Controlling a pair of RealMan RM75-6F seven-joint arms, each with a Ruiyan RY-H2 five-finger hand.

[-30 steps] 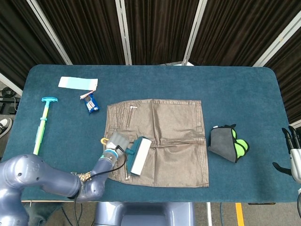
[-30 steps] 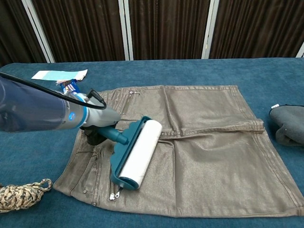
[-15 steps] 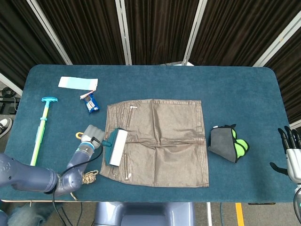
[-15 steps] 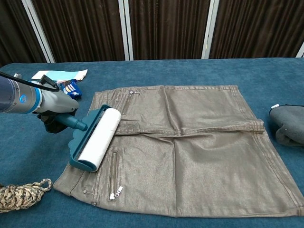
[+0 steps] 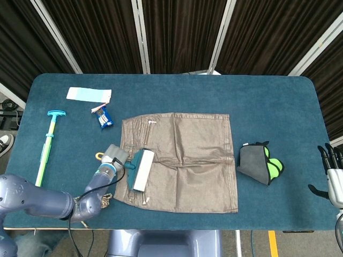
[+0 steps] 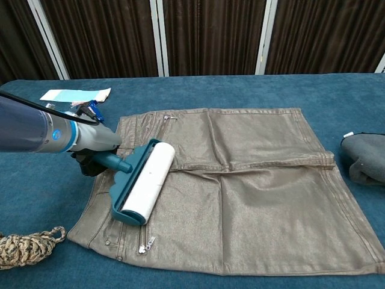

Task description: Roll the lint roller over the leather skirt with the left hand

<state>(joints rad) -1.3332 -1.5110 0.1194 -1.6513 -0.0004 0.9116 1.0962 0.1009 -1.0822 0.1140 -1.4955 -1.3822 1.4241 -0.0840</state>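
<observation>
A brown leather skirt [image 5: 182, 155] [image 6: 240, 180] lies flat in the middle of the blue table. The lint roller [image 5: 141, 170] [image 6: 144, 182], teal with a white roll, lies on the skirt's left part beside a zipper. My left hand [image 5: 111, 157] [image 6: 93, 150] grips its teal handle at the skirt's left edge. My right hand [image 5: 332, 179] hangs at the far right edge of the head view, off the table, fingers apart and holding nothing.
A grey and lime cloth bundle [image 5: 260, 163] [image 6: 364, 158] lies right of the skirt. A teal-handled stick [image 5: 47, 143], a blue packet [image 5: 103, 116] and a white card [image 5: 88, 95] lie at the left. A braided rope [image 6: 30, 247] sits near the front left.
The left hand pulled the roller left to the skirt's edge, then pushed it back right a little onto the skirt. The right hand stayed put.
</observation>
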